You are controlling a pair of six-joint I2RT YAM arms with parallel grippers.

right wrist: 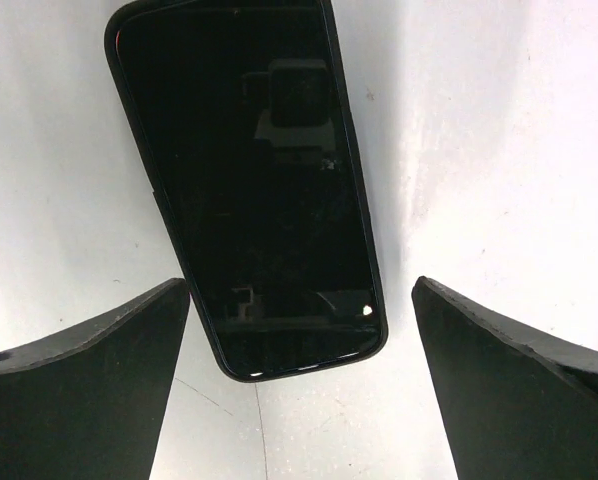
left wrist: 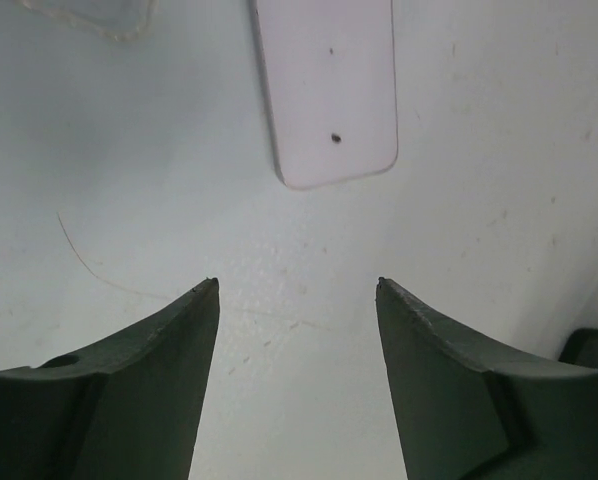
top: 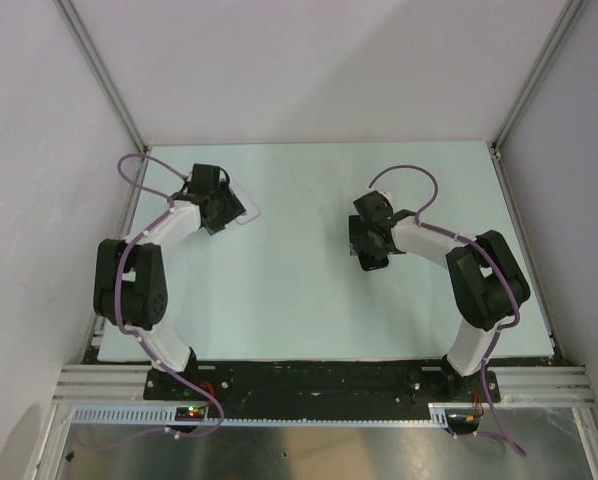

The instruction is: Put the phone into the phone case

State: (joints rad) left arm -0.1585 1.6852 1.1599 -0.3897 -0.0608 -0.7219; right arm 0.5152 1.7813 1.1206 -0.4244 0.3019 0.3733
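A black phone lies screen up on the white table. My right gripper is open and hovers over the phone's near end, one finger on each side, not touching it. In the top view the phone is mostly hidden under that gripper. My left gripper is open and empty above bare table. Just beyond it lies a pale, flat, rounded slab. A clear phone case shows only a corner at the top left. In the top view the left gripper sits beside the pale slab.
The table is a white mat boxed in by white walls with aluminium posts at the back corners. A black rail with both arm bases runs along the near edge. A thin hair-like line lies on the mat.
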